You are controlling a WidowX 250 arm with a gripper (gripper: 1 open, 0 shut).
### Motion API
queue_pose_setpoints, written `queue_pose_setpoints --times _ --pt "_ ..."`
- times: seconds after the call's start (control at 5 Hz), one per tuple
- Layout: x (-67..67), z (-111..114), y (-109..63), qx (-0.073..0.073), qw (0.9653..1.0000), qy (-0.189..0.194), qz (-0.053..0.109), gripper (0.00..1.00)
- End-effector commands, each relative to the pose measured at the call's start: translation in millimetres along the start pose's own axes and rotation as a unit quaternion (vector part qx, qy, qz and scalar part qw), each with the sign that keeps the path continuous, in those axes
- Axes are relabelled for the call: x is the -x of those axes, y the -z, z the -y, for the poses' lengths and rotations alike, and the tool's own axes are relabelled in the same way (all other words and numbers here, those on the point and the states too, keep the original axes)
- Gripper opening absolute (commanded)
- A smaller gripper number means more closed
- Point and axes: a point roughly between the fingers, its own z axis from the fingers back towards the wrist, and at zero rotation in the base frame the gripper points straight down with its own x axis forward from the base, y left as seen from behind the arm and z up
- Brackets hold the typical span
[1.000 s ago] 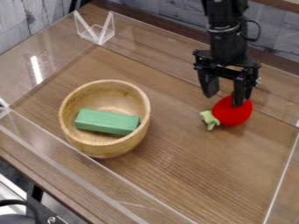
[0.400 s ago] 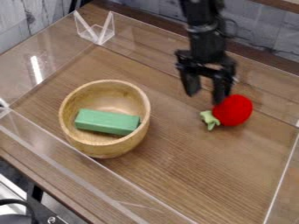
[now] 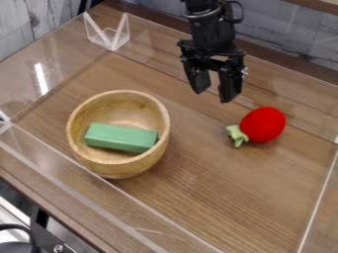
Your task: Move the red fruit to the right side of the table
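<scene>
**Gripper lifts clear, red fruit left on the right**

At the left of the table [image 3: 199, 198] sits 1 round wooden bowl [image 3: 119, 131] with 1 green block [image 3: 121, 137] lying inside it, close to the low clear wall [image 3: 40, 74] on that side. Neither has shifted over the last second.

Toward the middle, the gripper [image 3: 211, 87] hangs above bare wood with its 2 jaws spread and nothing between them. A second ago it stood directly over the fruit, fingers straddling it; since then it has drawn away to the left and toward the back wall, and it is now well apart from the fruit.

Further right, the red fruit [image 3: 260, 126] rests on the table by itself, green stem end pointing left, in the same spot as before. It lies near the right-hand wall, so the placement looks finished and the arm appears to be retreating.

Open wood lies between bowl and fruit and in front of both.
</scene>
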Motion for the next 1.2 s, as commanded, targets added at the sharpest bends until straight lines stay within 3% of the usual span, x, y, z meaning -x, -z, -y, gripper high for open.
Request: queue_pose_setpoints --times 0.0,0.4,0.8,1.0 --pt "-4.8 -8.2 -38.1 -0.027 0.9988 0.0 0.041 1.0" --pt "-3.3 -47.3 -65.3 -0.073 0.9942 -0.035 0.071 1.0" --pt "0.1 -42.8 -73.0 -0.087 0.993 0.009 0.08 1.0" --pt "10.3 -41.9 -65.5 -0.095 0.9909 -0.04 0.087 0.0"
